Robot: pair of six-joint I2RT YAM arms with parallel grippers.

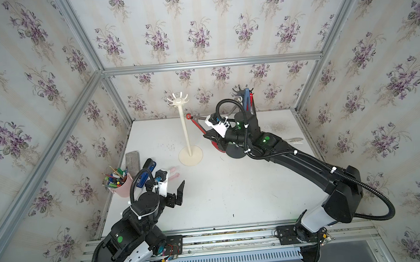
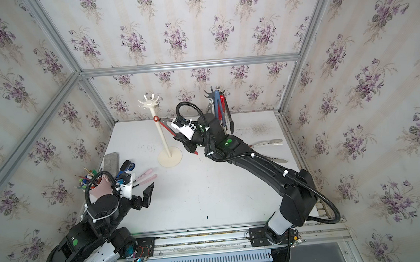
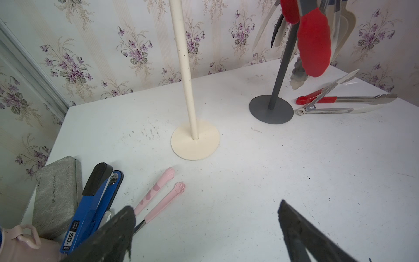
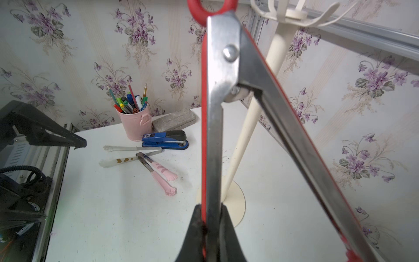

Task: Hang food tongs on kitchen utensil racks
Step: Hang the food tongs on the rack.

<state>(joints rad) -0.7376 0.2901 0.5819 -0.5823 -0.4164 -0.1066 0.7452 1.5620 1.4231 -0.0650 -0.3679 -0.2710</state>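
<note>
Nearest, the left gripper (image 3: 205, 205) hovers idle, jaws apart. Farther in, the right gripper (image 4: 210, 215) is clamped on red-handled tongs (image 4: 223, 74), their red loop (image 1: 188, 116) just beside the cream-white rack (image 1: 185, 128), below its hooks (image 1: 178, 101). Hanging likely needs that loop raised over one.

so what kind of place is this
Likely a robot test booth dressed like a home: floral wallpaper panels in an aluminium frame, two arms on a rail, a white table.
</note>
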